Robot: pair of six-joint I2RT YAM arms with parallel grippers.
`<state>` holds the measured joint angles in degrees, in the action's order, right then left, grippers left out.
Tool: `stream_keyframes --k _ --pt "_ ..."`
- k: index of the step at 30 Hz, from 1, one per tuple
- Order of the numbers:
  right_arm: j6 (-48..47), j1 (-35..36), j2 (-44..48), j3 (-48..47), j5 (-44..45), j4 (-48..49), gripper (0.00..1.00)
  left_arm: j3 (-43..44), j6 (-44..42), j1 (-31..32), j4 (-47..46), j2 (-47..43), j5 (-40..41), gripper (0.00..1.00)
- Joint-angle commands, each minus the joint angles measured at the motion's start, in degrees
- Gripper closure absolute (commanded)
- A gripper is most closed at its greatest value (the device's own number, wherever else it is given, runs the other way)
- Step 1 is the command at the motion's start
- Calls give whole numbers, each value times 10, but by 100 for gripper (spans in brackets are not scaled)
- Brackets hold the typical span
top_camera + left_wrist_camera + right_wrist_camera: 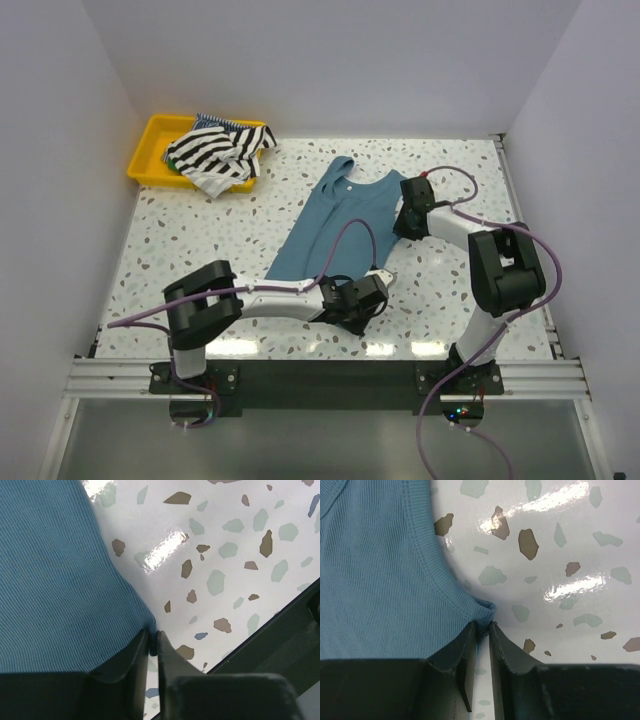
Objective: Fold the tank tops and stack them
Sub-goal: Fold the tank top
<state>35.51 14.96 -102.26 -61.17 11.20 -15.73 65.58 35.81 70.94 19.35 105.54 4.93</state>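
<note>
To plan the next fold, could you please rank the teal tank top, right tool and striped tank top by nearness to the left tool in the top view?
From the left tool:
1. teal tank top, gripped at its near corner.
2. right tool, just beyond, rightward.
3. striped tank top, far left, in the yellow tray.

I log: flat tank top [335, 225] at centre of table [200, 250], neck rearward; tray [148, 152] rear left, heaped tank tops [215, 155] in it, overhanging its near rim; left gripper [153, 636] at flat top's near corner, right gripper [485, 628] at its right edge
</note>
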Motion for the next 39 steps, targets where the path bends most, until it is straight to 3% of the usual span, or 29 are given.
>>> stream_keyframes --k 1,2,4,10,20,26,39 --pt "11 -5 -1 9 2 26 81 17 0 10 13 1 25 87" --pt "11 -7 0 10 5 25 82 17 -2 14 15 -2 23 96" --pt "10 -10 1 10 9 21 85 17 -3 21 16 -7 13 100" --pt "-6 -26 33 18 52 -12 98 26 -9 48 5 -18 -29 100" --pt "-49 -11 82 -38 87 -97 100 -25 21 26 -36 -115 -46 100" --pt "-51 37 7 -126 97 -127 99 -84 52 -38 -70 -180 -88 100" --pt "-35 126 -180 -348 116 -176 98 -215 81 -149 -49 -284 -84 100"
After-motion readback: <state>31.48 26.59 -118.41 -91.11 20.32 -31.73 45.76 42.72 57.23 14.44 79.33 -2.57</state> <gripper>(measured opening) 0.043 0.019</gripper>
